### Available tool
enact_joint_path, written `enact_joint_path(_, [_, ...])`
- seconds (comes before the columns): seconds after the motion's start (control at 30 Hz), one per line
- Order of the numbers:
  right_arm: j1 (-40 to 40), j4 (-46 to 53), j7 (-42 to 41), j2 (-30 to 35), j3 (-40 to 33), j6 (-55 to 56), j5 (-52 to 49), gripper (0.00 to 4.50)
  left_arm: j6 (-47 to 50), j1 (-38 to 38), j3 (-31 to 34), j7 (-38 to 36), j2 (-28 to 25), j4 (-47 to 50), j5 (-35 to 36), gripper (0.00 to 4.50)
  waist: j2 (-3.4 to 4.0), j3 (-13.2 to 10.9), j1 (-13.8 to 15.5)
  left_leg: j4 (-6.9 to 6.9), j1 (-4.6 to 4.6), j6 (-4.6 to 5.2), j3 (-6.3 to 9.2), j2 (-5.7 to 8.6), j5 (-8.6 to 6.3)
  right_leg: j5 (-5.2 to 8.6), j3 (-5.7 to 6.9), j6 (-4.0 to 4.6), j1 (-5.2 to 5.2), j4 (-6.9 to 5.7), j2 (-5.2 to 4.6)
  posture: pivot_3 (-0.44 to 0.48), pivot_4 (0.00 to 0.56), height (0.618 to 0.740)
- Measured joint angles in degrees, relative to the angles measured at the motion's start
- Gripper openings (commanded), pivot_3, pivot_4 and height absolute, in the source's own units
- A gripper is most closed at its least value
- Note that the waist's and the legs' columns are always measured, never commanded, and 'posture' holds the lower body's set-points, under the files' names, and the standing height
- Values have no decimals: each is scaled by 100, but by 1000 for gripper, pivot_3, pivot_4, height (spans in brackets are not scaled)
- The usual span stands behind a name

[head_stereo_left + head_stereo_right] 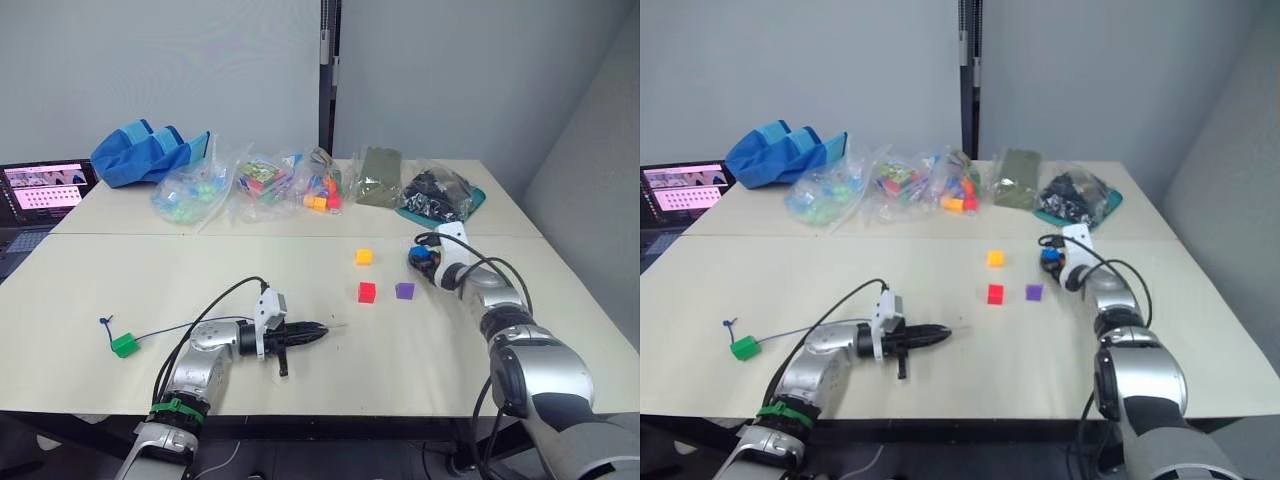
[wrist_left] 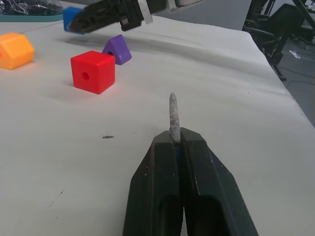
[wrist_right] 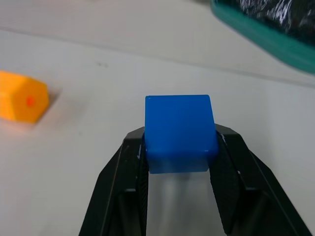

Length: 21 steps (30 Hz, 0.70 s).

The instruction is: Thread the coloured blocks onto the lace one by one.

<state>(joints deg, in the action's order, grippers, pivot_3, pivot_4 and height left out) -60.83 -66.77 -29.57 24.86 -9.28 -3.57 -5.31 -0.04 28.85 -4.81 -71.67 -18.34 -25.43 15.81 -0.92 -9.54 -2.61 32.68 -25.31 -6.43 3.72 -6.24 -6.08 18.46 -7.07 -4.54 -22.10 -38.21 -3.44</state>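
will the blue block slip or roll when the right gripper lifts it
Probably not: the blue block sits squarely between the right gripper fingers, flat faces against them. Its smooth plastic-looking surface might slide under a weak squeeze. It looks light.

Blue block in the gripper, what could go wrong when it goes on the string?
The right gripper pinches the blue block squarely by its flat faces, but it might still slip or twist out. The lace tip pokes just a short way past the left gripper, so lining it up with a small hole could miss. The green block already on the lace may drag behind.
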Motion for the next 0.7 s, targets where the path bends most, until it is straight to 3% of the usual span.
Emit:
enact_joint_path(0.2, [1941,4110,161,-59,-224,-1927,-750,1167,-95,277,-27,-106,53,-486,1,0,1,1,52,3,-3,1,3,0,0,0,1,0,0,-2,0,0,150,740])
enact_joint_path(0.4, [4205,8639,1160,-657,-167,-4343,-1493,1167,-326,826,-40,-370,165,-1297,-6,0,2,2,32,5,-4,2,6,0,-1,1,-1,-1,-4,-8,3,0,150,740])
enact_joint_path(0.53, [5105,9896,1679,-1149,198,-5110,-1687,1167,-536,1136,-82,-596,301,-1805,-48,0,0,3,17,7,-4,2,6,1,-2,0,0,-3,-2,-10,2,0,150,740])
enact_joint_path(0.7, [5628,10286,2107,-1438,577,-5412,-1627,1167,-729,1286,-91,-780,370,-2185,-137,0,-1,3,19,7,-5,3,7,1,-2,0,1,-2,-4,-10,2,0,150,740])
